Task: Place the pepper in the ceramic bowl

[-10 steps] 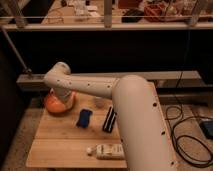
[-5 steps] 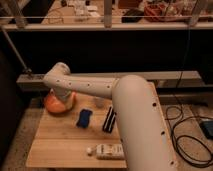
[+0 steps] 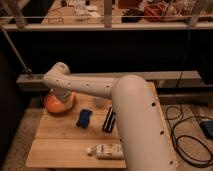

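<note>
The ceramic bowl is orange and glossy and sits at the back left of the wooden table. My white arm reaches from the lower right across the table to it. The gripper hangs down from the wrist right over the bowl, at or just inside its rim, and covers much of the bowl's inside. The pepper is not visible; it is hidden or out of view.
A blue pad lies right of the bowl. A black flat object stands beside it. A white bottle lies near the front edge. A small pale cup sits behind the pad. Cables lie on the floor at right.
</note>
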Robot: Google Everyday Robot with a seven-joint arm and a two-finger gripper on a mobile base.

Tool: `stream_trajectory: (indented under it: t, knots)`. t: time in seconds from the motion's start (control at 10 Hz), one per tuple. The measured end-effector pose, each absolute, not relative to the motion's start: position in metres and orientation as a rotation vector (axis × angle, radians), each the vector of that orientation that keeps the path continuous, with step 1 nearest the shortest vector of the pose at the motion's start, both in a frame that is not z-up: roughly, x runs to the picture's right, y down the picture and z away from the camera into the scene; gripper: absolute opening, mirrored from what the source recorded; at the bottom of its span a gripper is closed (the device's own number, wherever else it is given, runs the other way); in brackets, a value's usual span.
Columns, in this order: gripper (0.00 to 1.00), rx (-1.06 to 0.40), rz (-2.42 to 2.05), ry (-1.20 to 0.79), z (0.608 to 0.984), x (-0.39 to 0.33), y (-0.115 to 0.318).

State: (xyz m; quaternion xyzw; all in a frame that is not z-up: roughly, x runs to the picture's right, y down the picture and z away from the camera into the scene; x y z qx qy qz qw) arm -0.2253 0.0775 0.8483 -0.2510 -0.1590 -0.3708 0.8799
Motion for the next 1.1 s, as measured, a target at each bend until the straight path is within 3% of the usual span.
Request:
stream_trajectory:
  t: [0.2,0.4,1.1]
  knots:
    - [0.29,-0.523,-0.771,-0.33,0.8483,-0.2259,0.0776]
    - [0.39,-0.524,-0.769,-0.327,0.8483,-0.2268,0.078]
    - [0.39,-0.528,-0.763,-0.313,0.8476,-0.2291,0.0786]
